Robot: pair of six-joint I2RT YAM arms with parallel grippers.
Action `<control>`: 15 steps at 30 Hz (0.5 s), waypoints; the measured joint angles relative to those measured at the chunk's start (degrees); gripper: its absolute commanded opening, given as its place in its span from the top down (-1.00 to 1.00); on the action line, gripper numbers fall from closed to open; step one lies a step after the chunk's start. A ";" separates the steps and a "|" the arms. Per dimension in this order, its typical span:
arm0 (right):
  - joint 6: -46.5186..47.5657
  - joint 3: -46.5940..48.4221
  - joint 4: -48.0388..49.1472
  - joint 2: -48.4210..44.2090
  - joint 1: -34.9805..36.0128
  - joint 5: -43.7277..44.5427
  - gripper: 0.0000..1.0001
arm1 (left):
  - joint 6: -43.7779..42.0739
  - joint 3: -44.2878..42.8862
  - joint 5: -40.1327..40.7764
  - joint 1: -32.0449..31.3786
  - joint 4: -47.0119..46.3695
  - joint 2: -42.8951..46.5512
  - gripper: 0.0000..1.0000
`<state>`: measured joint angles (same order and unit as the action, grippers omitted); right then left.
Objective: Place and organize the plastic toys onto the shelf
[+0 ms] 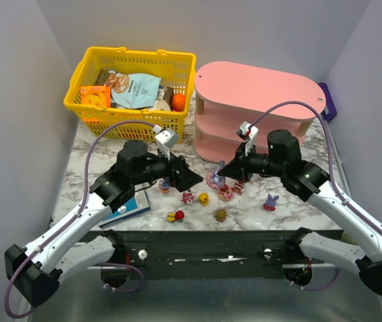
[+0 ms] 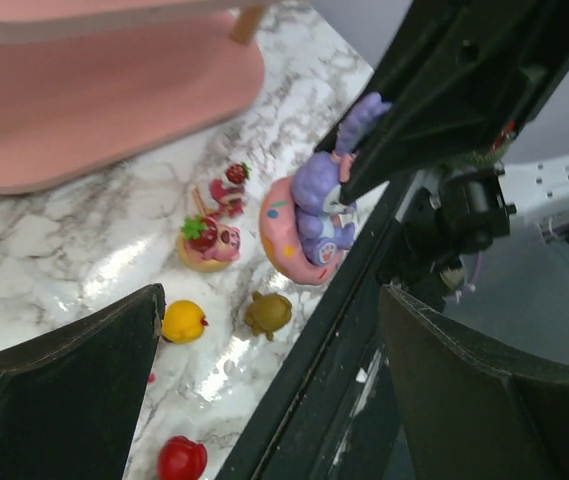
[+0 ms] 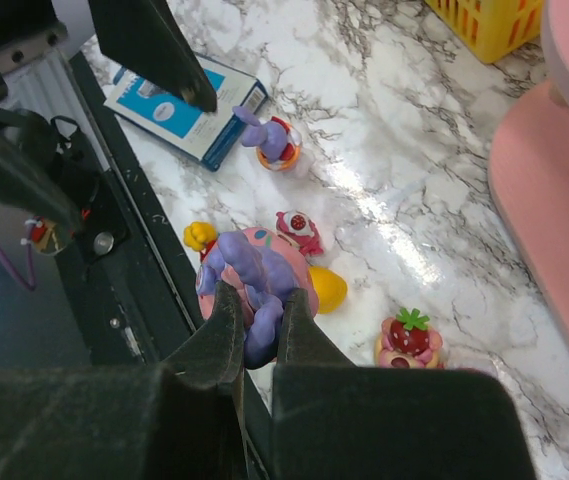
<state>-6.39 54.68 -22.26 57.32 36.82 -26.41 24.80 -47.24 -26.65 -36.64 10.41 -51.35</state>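
**Marble tabletop: purple toy pinched, shelf awaited**

The purple toy is clamped between the narrow jaws of the right gripper, near the front edge and well apart from the shelf. The left gripper is held wide and empty beside it. A straight lift is called for first, so the loose toys are not swept. The toy should then be set upright, deep on a tier.

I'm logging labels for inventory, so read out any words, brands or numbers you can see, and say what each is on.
Nothing can be read in any view.
Packet in the basket: printed wording, too small to read.
Blue box: white label patches, too blurred to read.
Shelf: no text showing.
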 measured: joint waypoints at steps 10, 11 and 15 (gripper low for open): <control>0.00 -0.20 0.20 -0.50 0.00 -1.75 0.99 | 2.16 0.68 2.78 -6.80 -2.16 -7.65 -0.74; 0.00 -0.22 0.20 -0.50 0.00 -1.88 0.99 | 2.78 0.94 3.13 -6.99 -2.58 -7.89 -0.71; 0.00 -0.26 0.26 -0.50 0.00 -2.23 0.99 | 5.46 2.49 3.72 -6.99 -5.55 -8.28 -0.59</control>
<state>-6.39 54.41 -22.00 56.82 36.82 -28.64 30.26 -44.75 -22.94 -43.64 4.86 -59.64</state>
